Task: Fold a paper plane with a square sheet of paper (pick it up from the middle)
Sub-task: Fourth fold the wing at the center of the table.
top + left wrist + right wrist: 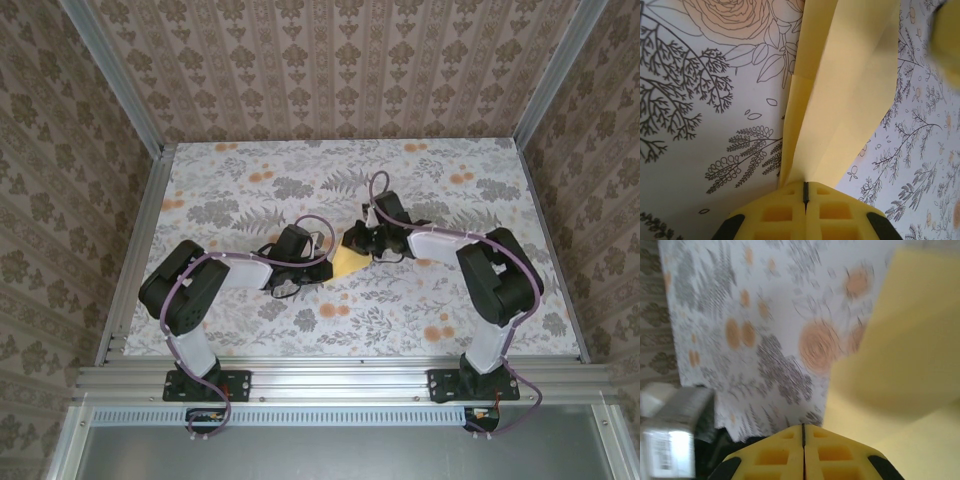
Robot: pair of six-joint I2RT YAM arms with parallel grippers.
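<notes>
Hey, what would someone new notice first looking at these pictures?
A partly folded pale-yellow paper sheet lies at the middle of the floral-print table, both arms meeting over it. The left gripper is shut on its narrow end; the right gripper is shut beside it.

Matt pale-yellow square sheet of paper [840,90], sharply creased, just ahead of the left end effector [805,190] of dull moulded yellow plastic, desk [700,150] beneath with smooth matt printed covering, brushed metal frame rail [330,378]

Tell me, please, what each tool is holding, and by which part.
Left tool: shut on the folded yellow paper, pinching its near narrow end. Right tool: shut beside that paper; a grip cannot be told.
</notes>
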